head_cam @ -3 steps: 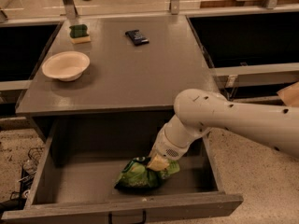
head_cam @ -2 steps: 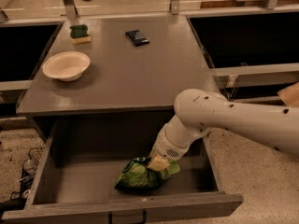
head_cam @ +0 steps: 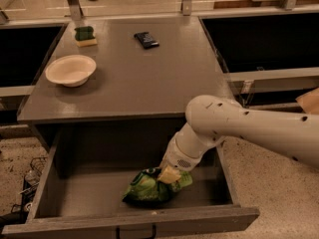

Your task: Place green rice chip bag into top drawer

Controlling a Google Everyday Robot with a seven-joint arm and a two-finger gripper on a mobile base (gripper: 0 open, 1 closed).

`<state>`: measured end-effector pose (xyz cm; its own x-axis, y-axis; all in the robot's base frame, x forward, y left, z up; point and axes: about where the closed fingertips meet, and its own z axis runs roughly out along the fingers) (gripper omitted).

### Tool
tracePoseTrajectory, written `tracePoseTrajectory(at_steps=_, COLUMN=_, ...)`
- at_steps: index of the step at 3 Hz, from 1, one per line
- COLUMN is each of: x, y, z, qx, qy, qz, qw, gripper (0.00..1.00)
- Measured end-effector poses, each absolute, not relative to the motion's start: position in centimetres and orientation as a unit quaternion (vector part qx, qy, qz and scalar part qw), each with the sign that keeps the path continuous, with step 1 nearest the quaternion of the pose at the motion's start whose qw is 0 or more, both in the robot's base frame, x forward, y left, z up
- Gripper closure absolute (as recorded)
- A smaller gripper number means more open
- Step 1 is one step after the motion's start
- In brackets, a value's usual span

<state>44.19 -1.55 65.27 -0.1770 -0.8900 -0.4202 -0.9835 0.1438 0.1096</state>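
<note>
Crinkly bright-green rice chip bag (head_cam: 147, 188) rests in the shallow grey wooden top drawer (head_cam: 84, 193), long axis running left of our gripper (head_cam: 168, 177), fingers (head_cam: 170, 173) opening at its right end.

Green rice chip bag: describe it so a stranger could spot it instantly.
Below the grey counter, the top drawer stands open. The green rice chip bag lies inside, at the robot's pincer. It is crinkly, unlike the blocky green sponge up top.

Grey tabletop (head_cam: 149, 83): white bowl (head_cam: 71, 69) near left edge. Green-and-yellow sponge (head_cam: 85, 36) behind it, back left. Dark packet (head_cam: 146, 39) back centre, well apart from both.
</note>
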Motion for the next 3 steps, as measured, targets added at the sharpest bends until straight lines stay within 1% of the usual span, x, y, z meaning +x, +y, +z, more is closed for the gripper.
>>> tracePoseTrajectory(at_steps=1, x=44.19, y=-1.55, z=65.27, qx=-0.628, qy=0.745, qz=0.182, qw=0.129, gripper=0.16)
tracePoseTrajectory(at_steps=2, x=44.19, y=-1.54, z=65.27, qx=-0.629, qy=0.745, qz=0.182, qw=0.128, gripper=0.0)
tracePoseTrajectory(at_steps=3, x=44.19, y=-1.54, z=65.27, qx=-0.629, qy=0.745, qz=0.182, qw=0.128, gripper=0.0)
